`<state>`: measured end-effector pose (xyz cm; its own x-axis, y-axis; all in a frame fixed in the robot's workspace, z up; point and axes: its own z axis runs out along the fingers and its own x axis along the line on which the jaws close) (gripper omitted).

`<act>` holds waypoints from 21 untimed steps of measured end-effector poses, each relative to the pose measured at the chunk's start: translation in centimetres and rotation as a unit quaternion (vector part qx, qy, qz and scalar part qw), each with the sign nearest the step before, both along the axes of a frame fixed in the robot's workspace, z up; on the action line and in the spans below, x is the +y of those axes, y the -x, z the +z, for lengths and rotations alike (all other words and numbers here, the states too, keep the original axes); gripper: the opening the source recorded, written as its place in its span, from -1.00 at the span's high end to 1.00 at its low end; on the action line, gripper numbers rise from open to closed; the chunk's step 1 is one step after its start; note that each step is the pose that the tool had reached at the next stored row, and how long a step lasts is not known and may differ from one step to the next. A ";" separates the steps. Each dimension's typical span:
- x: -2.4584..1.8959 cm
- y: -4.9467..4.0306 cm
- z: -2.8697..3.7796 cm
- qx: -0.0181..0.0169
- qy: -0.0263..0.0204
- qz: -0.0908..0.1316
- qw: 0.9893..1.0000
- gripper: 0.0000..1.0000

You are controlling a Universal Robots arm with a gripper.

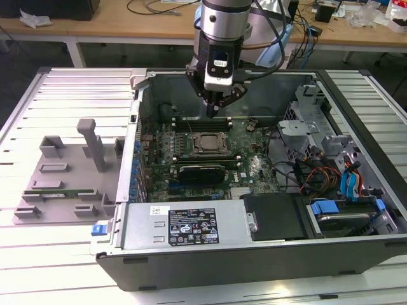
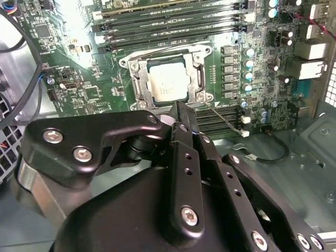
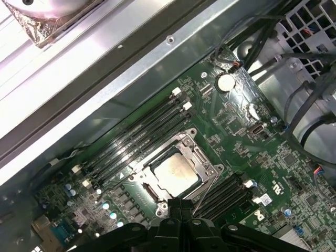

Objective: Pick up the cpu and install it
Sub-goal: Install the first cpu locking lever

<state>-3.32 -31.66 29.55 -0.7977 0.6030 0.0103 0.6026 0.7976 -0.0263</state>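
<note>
The cpu [image 2: 168, 80] sits in its socket [image 2: 137, 84] on the board, apart from the gripper [image 1: 213, 112], which hangs above it, fingers together, holding nothing.

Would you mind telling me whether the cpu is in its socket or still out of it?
In. The cpu lies flat inside the metal socket frame on the motherboard in both wrist views; the gripper hangs above, holding nothing.

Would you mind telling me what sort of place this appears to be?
Probably an electronics or robotics lab: an open computer case lies on a slatted metal table, with cable-strewn wooden benches behind it.
</note>
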 end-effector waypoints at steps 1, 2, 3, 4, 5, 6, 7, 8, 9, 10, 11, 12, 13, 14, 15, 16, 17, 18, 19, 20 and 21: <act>0.00 0.00 0.00 0.000 0.000 0.003 1.000 0.79; 0.00 0.00 0.00 0.000 0.000 0.005 1.000 0.79; 0.00 0.00 0.00 0.000 0.000 0.008 1.000 0.79; 0.00 0.00 0.00 0.000 0.000 0.012 1.000 0.79; 0.00 0.00 0.00 0.000 0.000 0.020 1.000 0.79; 0.00 0.00 0.00 0.000 0.000 0.026 1.000 0.79; 0.00 0.00 0.00 0.000 0.000 0.031 1.000 0.79; 0.00 0.00 0.00 0.000 0.000 0.036 0.999 0.79; 0.00 0.00 0.00 0.000 0.000 0.040 0.999 0.79; 0.00 0.00 0.00 0.000 0.000 0.045 0.999 0.79; 0.00 0.00 0.00 0.000 0.000 0.049 0.999 0.79; 0.00 0.00 0.00 0.000 0.000 0.053 0.999 0.79; 0.00 0.00 0.00 0.000 0.000 0.061 0.998 0.79; 0.00 0.00 0.00 0.000 0.000 0.073 0.997 0.79; 0.00 0.00 0.00 0.000 0.000 0.077 0.997 0.79; 0.00 0.00 0.00 0.000 0.000 0.084 0.996 0.79; 0.00 0.00 0.00 0.000 0.000 0.092 0.996 0.79; 0.00 0.00 0.00 0.000 0.000 0.097 0.995 0.79; 0.00 0.00 0.00 0.000 0.000 0.109 0.994 0.79; 0.00 0.00 0.00 0.000 0.000 0.117 0.993 0.79; 0.00 0.00 0.00 0.000 0.000 0.122 0.992 0.79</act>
